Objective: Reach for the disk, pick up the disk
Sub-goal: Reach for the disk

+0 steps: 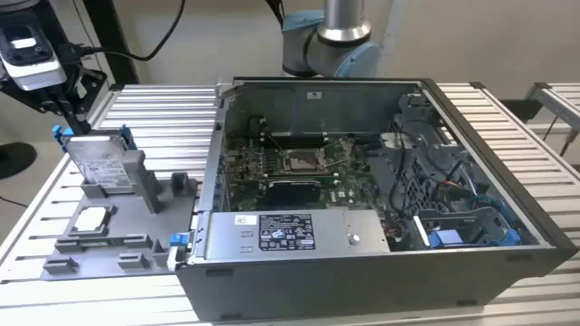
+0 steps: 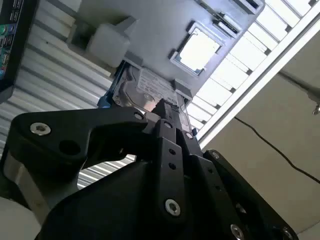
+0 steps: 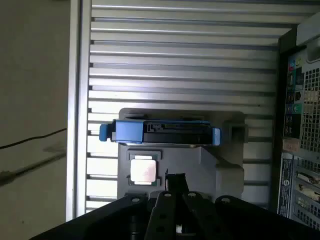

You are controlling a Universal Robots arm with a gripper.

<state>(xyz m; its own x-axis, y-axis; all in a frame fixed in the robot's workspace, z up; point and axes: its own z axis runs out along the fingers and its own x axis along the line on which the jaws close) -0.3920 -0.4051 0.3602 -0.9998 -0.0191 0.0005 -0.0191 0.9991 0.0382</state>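
My gripper (image 1: 68,112), pressed together and empty, hovers at eleven o'clock of the disk (image 1: 102,163); the grasp is not yet made.

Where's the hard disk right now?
The disk stands upright in a grey holder at the exterior view's left, beside the open computer case, with a square chip lying close by.

A robotics lab: slatted aluminium bench (image 1: 154,109); opened computer case (image 1: 363,278); robot arm (image 1: 331,47) behind it.
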